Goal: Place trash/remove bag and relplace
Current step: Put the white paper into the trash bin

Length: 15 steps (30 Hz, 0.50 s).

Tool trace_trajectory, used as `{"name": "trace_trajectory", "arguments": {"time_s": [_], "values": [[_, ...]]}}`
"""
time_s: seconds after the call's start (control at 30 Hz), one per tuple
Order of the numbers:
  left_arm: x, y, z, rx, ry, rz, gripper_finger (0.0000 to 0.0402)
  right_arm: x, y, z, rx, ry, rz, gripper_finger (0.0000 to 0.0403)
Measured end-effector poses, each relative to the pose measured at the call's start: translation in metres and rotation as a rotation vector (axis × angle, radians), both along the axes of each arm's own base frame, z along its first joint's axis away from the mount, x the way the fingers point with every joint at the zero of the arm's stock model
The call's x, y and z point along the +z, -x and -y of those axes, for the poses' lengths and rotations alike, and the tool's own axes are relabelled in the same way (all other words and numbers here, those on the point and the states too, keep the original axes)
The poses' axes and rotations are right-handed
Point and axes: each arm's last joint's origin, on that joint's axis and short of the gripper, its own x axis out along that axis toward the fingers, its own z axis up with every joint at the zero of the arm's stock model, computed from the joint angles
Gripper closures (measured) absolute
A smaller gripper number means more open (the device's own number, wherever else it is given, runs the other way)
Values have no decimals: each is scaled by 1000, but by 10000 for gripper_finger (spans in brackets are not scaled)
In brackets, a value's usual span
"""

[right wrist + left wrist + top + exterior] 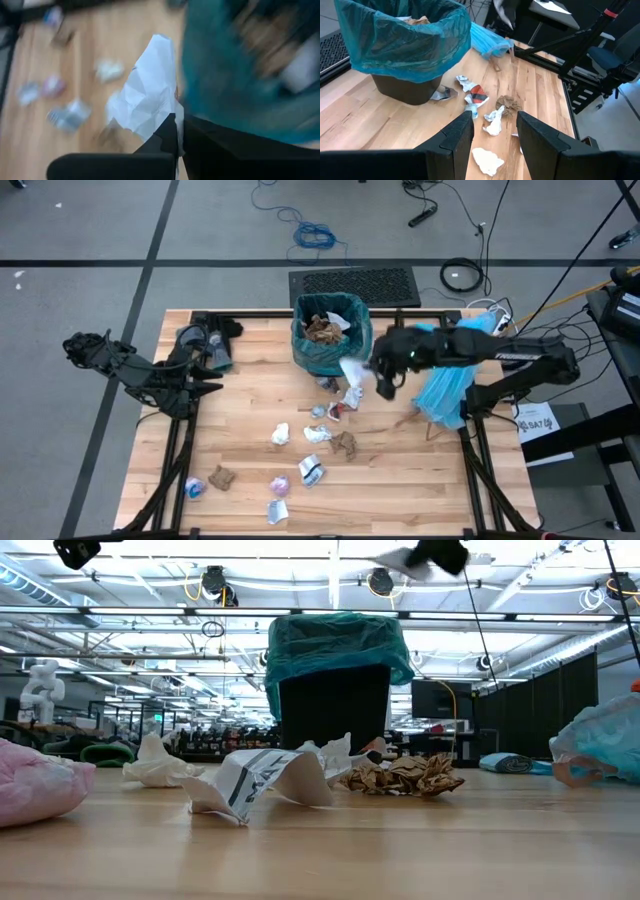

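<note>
- Two arms: right gripper (372,376) pinches a white paper scrap (145,95) just right of the teal bag (330,340) (lining the bin).
- Left gripper (494,137) waits, fingers apart, far left.
- Trash (310,435) litters the table (250,400).

Teal bag (405,42) lining bin, scraps (492,120) beside

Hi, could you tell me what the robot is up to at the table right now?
It is tidying litter. The right gripper is shut on a white crumpled paper, held beside the teal-lined bin, which already holds brown wads. More scraps lie on the table. The left gripper waits open at the left edge.
</note>
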Motion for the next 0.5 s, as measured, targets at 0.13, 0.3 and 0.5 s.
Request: {"name": "trace_trajectory", "arguments": {"time_s": [0.13,0.3,0.5], "values": [[0,0,0,0,0,0,247,28,-14,15,-64,134,195,403],[0,0,0,0,0,0,247,42,-36,40,-133,248,380,403],[0,0,0,0,0,0,247,26,-61,74,-217,275,391,403]]}}
